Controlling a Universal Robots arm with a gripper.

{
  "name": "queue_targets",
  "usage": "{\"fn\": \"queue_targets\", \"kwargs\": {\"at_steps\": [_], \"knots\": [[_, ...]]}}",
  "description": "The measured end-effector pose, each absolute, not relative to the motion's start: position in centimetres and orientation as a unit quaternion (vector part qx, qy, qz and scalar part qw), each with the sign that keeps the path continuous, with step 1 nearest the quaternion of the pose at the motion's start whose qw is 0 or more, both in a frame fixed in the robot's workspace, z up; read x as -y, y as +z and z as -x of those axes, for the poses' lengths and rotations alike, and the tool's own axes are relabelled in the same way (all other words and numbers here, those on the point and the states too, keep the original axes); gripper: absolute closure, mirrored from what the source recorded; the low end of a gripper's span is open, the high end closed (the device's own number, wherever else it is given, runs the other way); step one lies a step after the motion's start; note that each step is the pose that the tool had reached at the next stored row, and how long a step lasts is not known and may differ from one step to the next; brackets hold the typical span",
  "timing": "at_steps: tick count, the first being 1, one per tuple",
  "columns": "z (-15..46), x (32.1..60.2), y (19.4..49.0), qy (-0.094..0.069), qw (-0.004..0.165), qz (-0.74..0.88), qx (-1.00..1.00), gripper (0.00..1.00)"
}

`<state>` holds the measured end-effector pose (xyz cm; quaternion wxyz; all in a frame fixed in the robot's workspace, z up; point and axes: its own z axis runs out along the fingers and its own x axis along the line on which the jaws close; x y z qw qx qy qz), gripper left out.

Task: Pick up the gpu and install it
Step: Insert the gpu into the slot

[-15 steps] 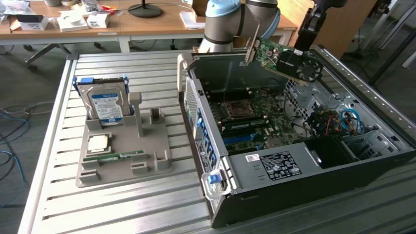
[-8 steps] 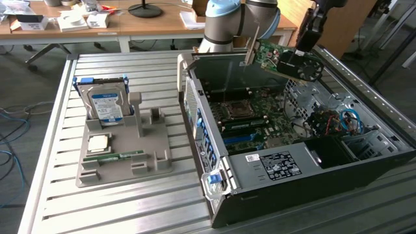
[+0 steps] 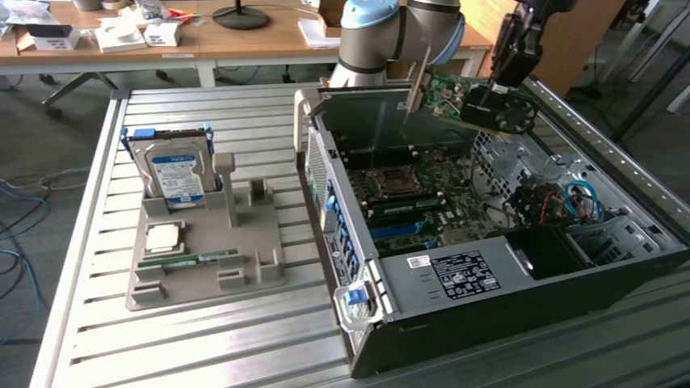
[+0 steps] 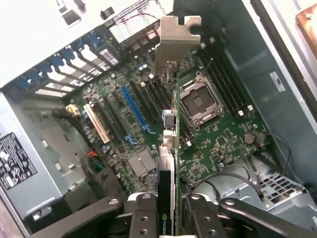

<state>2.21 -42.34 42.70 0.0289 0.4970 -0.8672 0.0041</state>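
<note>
You see the gpu (image 3: 453,93) upper right in the exterior view: green board, black fan, silvery bracket at one end, held tilted above the open case (image 3: 485,331).

The gpu (image 3: 464,95) is showing a green board and a black fan, its bracket (image 4: 177,42) gleaming silvery. The gripper (image 4: 171,220) is looking black. The motherboard (image 4: 223,144) is showing green, with one slot (image 4: 133,111) bright blue. The silver hard drive (image 3: 176,174) is wearing a blue-white label, the holder (image 3: 254,283) is showing plain grey, and the table (image 3: 194,347) is running in pale metal stripes.
</note>
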Motion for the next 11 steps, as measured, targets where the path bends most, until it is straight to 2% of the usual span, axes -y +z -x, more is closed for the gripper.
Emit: {"fn": "queue_targets", "kwargs": {"at_steps": [11], "knots": [[-2.21, 42.34, 42.7, 0.009, 0.03, -0.572, 0.82, 0.74]]}}
